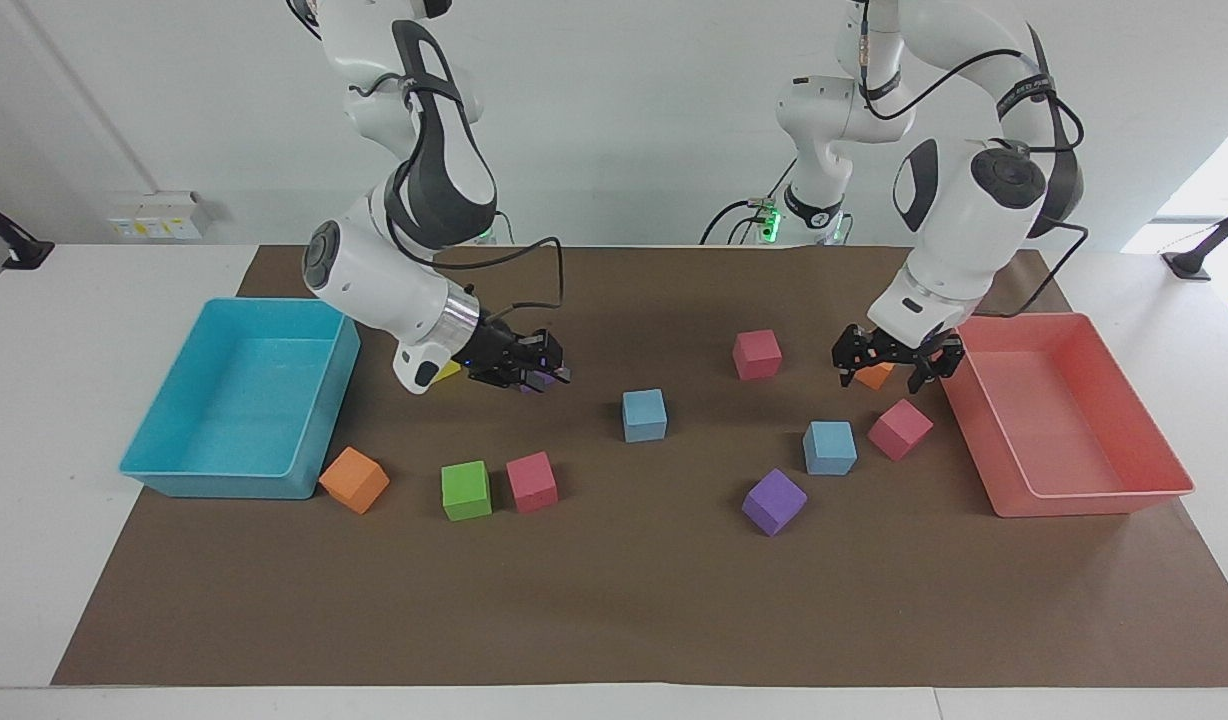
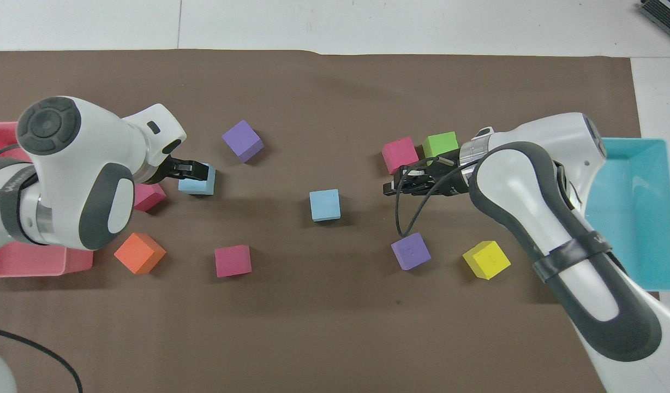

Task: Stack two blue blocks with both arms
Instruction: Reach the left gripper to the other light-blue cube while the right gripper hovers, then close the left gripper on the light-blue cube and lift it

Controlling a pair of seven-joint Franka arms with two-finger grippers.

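Two blue blocks lie apart on the table: central block (image 1: 644, 415) and a second block (image 1: 829, 447) beside the pink cube (image 1: 899, 429). Left tool (image 1: 886, 368), spread, hangs over the second block; it should centre over it before descending. Right tool (image 1: 534, 375): finger state indiscernible.

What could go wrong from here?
The left tool hangs open above a tight cluster: a blue block, the pink cube beside it, the orange cube; descending, it may bump a neighbour. The right tool hangs above the table between a pink cube and the purple cube, which it could knock on its way to the other blue block.
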